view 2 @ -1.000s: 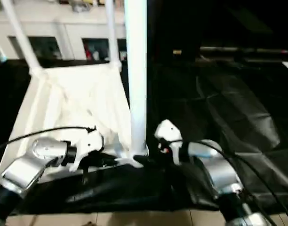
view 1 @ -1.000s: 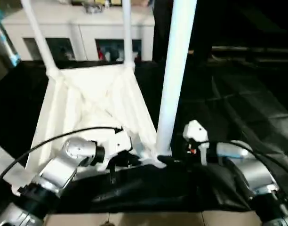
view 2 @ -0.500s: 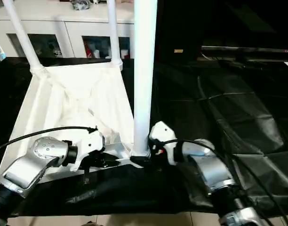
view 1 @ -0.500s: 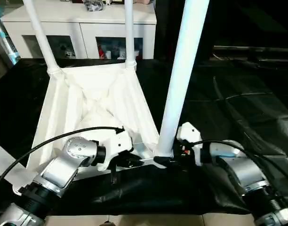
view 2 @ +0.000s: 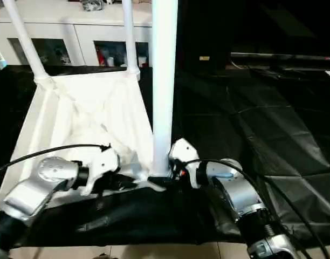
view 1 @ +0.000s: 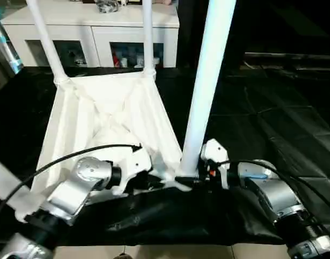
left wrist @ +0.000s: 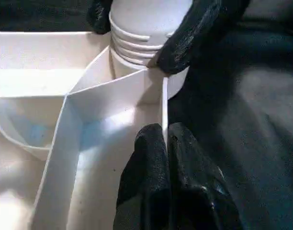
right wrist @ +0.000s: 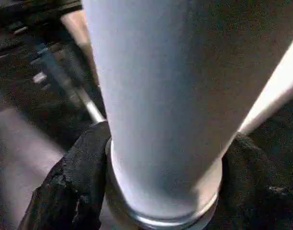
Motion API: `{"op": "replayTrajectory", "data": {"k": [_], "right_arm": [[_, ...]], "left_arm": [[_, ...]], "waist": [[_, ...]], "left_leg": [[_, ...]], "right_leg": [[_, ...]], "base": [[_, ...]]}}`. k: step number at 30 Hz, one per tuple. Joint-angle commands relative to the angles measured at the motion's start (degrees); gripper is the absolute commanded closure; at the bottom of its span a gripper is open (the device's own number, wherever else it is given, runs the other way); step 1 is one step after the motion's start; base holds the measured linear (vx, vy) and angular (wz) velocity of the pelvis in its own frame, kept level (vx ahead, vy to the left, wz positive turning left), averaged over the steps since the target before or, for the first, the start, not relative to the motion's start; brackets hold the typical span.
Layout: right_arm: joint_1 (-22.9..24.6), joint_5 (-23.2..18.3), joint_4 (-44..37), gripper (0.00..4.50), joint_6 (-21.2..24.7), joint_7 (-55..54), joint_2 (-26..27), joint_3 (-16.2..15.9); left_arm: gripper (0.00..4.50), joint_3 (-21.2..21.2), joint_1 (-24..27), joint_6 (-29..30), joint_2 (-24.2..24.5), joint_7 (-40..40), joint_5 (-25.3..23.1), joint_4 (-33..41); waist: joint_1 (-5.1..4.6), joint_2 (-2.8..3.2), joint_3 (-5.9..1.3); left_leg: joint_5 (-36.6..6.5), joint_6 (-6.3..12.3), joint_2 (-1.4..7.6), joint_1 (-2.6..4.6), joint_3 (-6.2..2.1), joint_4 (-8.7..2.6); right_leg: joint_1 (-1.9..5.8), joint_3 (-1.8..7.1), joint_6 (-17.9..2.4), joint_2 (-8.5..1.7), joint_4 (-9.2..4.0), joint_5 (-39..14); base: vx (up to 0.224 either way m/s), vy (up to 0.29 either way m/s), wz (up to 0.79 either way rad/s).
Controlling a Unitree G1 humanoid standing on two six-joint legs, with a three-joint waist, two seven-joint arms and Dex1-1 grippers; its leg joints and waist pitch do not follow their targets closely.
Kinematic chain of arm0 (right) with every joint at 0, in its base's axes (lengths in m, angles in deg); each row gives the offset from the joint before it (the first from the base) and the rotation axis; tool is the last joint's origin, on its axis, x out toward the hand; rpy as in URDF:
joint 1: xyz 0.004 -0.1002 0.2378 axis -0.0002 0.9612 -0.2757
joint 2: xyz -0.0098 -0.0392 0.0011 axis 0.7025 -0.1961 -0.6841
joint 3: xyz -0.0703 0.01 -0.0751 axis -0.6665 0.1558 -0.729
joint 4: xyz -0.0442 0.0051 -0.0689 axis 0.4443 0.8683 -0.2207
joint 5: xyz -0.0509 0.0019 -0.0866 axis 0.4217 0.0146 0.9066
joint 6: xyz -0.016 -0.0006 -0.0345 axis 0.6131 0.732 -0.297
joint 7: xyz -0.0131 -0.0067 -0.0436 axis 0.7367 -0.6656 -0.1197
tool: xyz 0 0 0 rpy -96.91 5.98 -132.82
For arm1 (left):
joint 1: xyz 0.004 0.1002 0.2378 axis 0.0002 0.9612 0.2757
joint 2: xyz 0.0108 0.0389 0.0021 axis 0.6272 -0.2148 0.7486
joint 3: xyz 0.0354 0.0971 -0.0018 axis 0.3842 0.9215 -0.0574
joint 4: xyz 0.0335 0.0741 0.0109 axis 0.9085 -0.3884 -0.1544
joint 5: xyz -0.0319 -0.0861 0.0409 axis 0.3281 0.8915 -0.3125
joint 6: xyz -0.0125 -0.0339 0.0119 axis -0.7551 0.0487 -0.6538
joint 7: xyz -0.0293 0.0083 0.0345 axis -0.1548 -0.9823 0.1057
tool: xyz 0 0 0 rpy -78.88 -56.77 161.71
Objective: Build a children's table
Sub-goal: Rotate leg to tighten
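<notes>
children's table (view 1: 108, 116) upside down | left gripper (left wrist: 164, 143) pinches its rim | right gripper (right wrist: 161, 191) straddles near leg (view 1: 205, 86)

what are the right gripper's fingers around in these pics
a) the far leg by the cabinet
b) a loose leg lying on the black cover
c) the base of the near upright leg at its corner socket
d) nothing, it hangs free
c: the right gripper has a black finger on each side of the base of the near leg, right at the tabletop's corner socket.
</notes>
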Motion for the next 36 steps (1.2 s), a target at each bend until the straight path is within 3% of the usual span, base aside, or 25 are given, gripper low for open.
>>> {"op": "replayTrajectory", "data": {"k": [1,3,4,7,9,10,11,12,13,17,20,24,27,28,29,32,36], "right_arm": [[0.9,0.75,1.96,1.74,0.33,-4.13,2.05,0.12],[0.83,0.98,3.58,1.74,0.62,-8.54,4.17,1.29],[0.34,1.55,5.53,1.74,0.7,-14.41,6.83,2.59],[-1.43,2.78,9.27,1.75,1.09,-24.8,11.55,4.72],[-2.23,4.55,9.34,1.75,0.43,-23.95,13.77,1.68],[-2.28,4.81,9.27,1.75,0.26,-23.82,13.94,1.32],[-2.44,5.22,8.89,1.75,-0.32,-23.45,14.67,0.55],[-2.48,5.13,8.89,1.75,-0.43,-23.52,14.93,0.67],[-2.47,3.92,8.37,1.19,-0.23,-22.18,15.21,1.17],[-2.23,1.62,6.74,0.99,-0.32,-17.7,14.25,2.03],[-1.84,0.91,4.93,0.69,-1.39,-12.42,9.97,1.99],[-1.67,-0.65,2.91,0.62,-1.83,-4.64,4.3,2.85],[-1.72,-1.72,1.98,0.62,-2.29,2.85,-0.49,2.51],[-1.83,-1.82,2.02,0.62,-2.26,4.03,-1.11,2.61],[-2.02,-2.04,2.02,0.62,-2.26,6.18,-2.2,2.69],[-2.42,-2.34,1.95,0.62,-2.16,9.88,-3.84,2.42],[-3.45,-2.94,2.86,0.78,-2.65,13.01,-4.77,1.75]], "left_arm": [[4.5,-0.57,-1.83,0.93,-2.17,6.13,-2.16,-3.6],[4.5,-0.58,-3.21,0.82,-4.35,9.01,-3.02,-5.78],[4.5,-0.59,-4.83,0.7,-6.93,12.17,-3.79,-8.18],[4.5,-1.07,-7.32,0.9,-11.77,16.67,-4.37,-11.63],[4.5,-1.19,-8.84,0.26,-15.26,18.2,-3.99,-13.56],[4.5,-1.21,-8.95,0.25,-15.58,18.22,-3.89,-13.68],[4.5,-1.09,-9.29,0.08,-16.5,18.1,-3.76,-13.91],[4.5,-1.05,-9.38,-0.05,-16.65,18.14,-3.93,-14.04],[4.5,-0.84,-9.52,-0.47,-16.64,17.76,-4.22,-14.23],[4.5,-0.72,-9.47,-1.76,-16.02,16.23,-4.49,-14.65],[4.5,-0.86,-8.1,-3.42,-13.59,11.71,-3.39,-13.24],[4.5,-0.13,-5.73,-5.01,-9.39,3.07,-1.78,-9.85],[4.5,0.33,-4.65,-6.2,-6.04,-1.58,-1.22,-8.38],[4.5,0.22,-4.57,-6.52,-5.61,-2.26,-1.02,-8.31],[4.5,-0.03,-4.44,-6.92,-4.83,-3.53,-0.58,-8.13],[4.5,-0.45,-4.25,-7.56,-3.24,-6.71,0.46,-7.48],[4.5,-0.61,-4.3,-8.24,-1.16,-10.6,1.01,-7.09]], "waist": [[-0.56,-0.16,-2.32],[-0.48,-0.28,-2.4],[-0.69,-0.06,-2.33],[-0.89,-0.19,-2.39],[-1.15,0.18,-2.5],[-1.08,0.14,-2.5],[-0.98,0.57,-2.62],[-1.04,0.49,-2.66],[-1.1,0.52,-2.66],[-1.09,0.54,-2.76],[-0.81,0.21,-2.93],[-0.33,0.36,-3.59],[-0.12,0.64,-4.32],[-0.12,0.64,-4.32],[-0.2,0.66,-4.21],[-0.11,0.58,-4.19],[-0.13,0.25,-3.98]], "left_leg": [[-20.25,-0.84,1.96,0.66,-0.93,-4.46],[-20.43,-1.0,1.87,0.98,-0.86,-4.32],[-20.11,-1.16,1.86,0.98,-0.78,-4.35],[-20.19,-1.76,1.75,0.93,-0.93,-4.56],[-20.83,-1.72,1.78,0.96,-0.97,-4.58],[-20.67,-1.53,1.79,0.98,-0.93,-4.6],[-20.57,-0.96,1.81,1.23,-0.77,-4.58],[-20.34,-0.74,1.85,1.17,-0.75,-4.61],[-19.88,-0.33,1.89,0.93,-0.79,-4.73],[-19.72,0.44,1.92,0.9,-0.7,-4.7],[-18.4,1.08,1.92,0.93,-0.54,-4.55],[-12.28,2.89,2.12,0.24,-0.42,-4.16],[-5.65,5.03,2.19,0.12,-0.19,-3.26],[-5.65,5.03,2.19,0.12,-0.19,-3.26],[-5.69,5.85,2.14,-0.07,-0.09,-3.2],[-7.29,5.92,2.27,0.18,-0.01,-3.18],[-8.99,5.14,2.38,0.28,0.1,-3.34]], "right_leg": [[1.01,2.83,-7.34,-3.43,-7.11,-24.28],[0.77,2.85,-6.83,-3.47,-7.35,-24.68],[0.58,3.0,-6.89,-3.49,-7.42,-24.53],[0.77,2.76,-6.13,-3.54,-7.59,-25.88],[0.86,2.69,-6.27,-3.39,-7.71,-23.75],[0.91,2.68,-6.46,-3.35,-7.67,-23.0],[0.79,2.79,-6.77,-3.37,-7.71,-21.95],[0.88,2.82,-6.96,-3.42,-7.77,-21.34],[1.1,2.77,-7.24,-3.39,-7.68,-20.5],[1.21,2.83,-7.31,-3.53,-7.83,-20.74],[1.34,2.85,-7.35,-3.53,-7.88,-19.93],[2.06,2.78,-8.85,-3.56,-6.82,-11.83],[2.19,2.53,-12.31,-3.0,-5.2,1.72],[2.19,2.53,-12.31,-3.0,-5.2,1.72],[2.21,2.34,-13.61,-2.8,-4.94,4.56],[2.21,2.28,-14.44,-2.93,-4.87,3.74],[2.15,2.38,-14.08,-3.12,-5.2,-0.77]], "base": [[0.0,0.0,0.0],[0.0,0.0,0.0],[0.0,0.0,0.0],[0.0,0.0,0.0],[0.0,0.0,0.0],[0.0,0.0,0.0],[0.0,0.0,0.0],[0.0,0.0,0.0],[0.0,0.0,0.0],[0.0,0.0,0.0],[0.0,0.0,0.0],[0.0,0.0,0.0],[0.0,0.0,0.0],[0.0,0.0,0.0],[0.0,0.0,0.0],[0.0,0.0,0.0],[0.0,0.0,0.0]]}}
